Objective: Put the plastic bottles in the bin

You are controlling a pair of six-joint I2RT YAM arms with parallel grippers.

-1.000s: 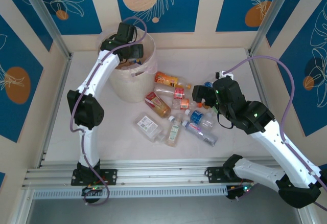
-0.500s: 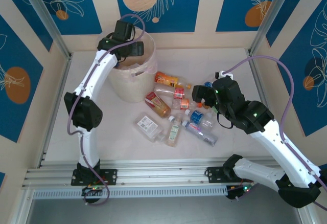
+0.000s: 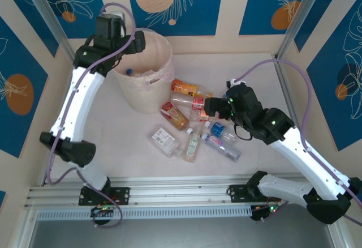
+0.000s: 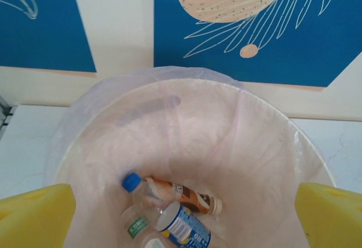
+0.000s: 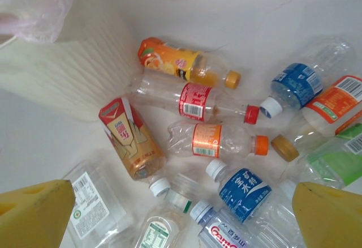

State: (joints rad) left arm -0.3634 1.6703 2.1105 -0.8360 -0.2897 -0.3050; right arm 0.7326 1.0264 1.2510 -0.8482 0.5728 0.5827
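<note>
L gripper [image 4: 182,214] gaped empty over bin [image 4: 254,140]; R gripper [image 5: 182,214] wide above bottles [image 5: 218,140]. Packed tight: a close might've pinched two, target unclear.

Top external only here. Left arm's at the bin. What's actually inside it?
Observer: The left wrist view looks down into the bin. At least three bottles lie at the bottom, one of them a pale-capped one with an orange-brown label.
Operator: Left jaws carrying anything?
Observer: No. The left gripper is open, its yellow pads far apart with nothing between them.
Operator: My view of the pile on the table is partly blocked. What's hidden?
Observer: The right wrist view shows a green-labelled bottle lying at the right side of the pile.
</note>
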